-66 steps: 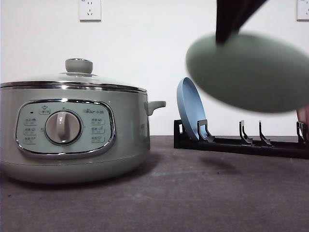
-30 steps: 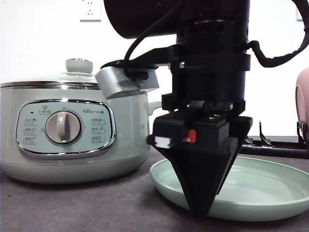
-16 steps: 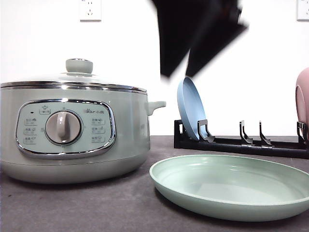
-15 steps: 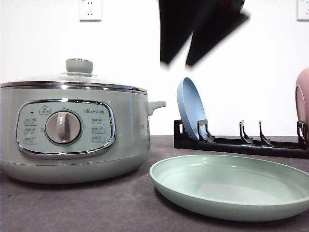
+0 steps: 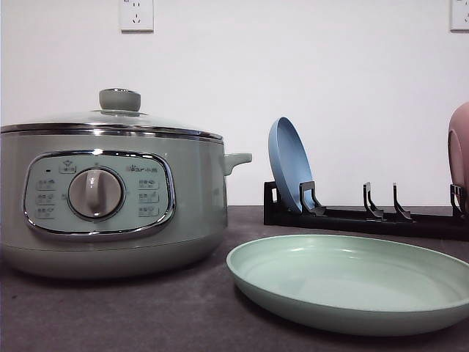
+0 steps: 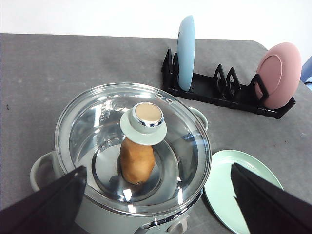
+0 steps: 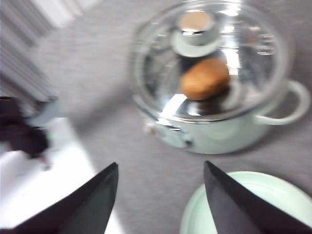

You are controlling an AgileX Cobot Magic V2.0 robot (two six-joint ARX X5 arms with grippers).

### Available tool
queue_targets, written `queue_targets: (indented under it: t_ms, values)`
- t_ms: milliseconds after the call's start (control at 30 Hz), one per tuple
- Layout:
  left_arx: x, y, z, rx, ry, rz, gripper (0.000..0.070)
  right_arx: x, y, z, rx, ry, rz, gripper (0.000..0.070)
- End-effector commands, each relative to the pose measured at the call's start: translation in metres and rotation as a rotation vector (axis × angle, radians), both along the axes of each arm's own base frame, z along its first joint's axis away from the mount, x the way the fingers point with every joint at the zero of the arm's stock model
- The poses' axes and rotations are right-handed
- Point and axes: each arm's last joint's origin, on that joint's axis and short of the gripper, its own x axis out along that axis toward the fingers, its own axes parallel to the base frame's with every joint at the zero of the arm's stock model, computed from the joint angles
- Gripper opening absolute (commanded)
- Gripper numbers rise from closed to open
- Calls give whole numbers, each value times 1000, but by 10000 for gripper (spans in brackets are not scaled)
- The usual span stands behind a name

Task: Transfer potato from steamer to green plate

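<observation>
Resting inside the steamer [image 6: 131, 161] under its glass lid [image 6: 97, 126], the potato [image 6: 137, 161] awaits me; the green plate [image 5: 352, 282] sits empty just beside. My left gripper [image 6: 156, 204] and right gripper [image 7: 161, 200] both hang spread, holding nothing. Lifting the lid likely comes first. Dark grey table [image 5: 146, 315], white wall [image 5: 330, 66].

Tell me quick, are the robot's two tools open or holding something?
Left tool: open, empty, above the steamer.
Right tool: open, empty.
</observation>
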Motion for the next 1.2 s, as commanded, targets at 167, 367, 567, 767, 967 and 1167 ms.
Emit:
queue_targets:
  t_ms: [167,367,567,767,967,1167]
  values:
    - [-1,0,6,7,-25,-10,596,7,-6,4,43,11,21,346]
    - [0,0,6,-10,-13,-2,595,8,-7,4,42,7,18,346]
    - [10,0,6,-33,35,7,589,8,-7,4,40,5,18,346]
    - [37,-6,30,-24,107,-22,551,8,-7,4,37,0,18,346]
    - [76,-19,55,32,177,-54,555,8,-7,3,25,-4,21,346]
    - [119,-43,59,170,273,-58,556,7,-7,2,16,0,25,346]
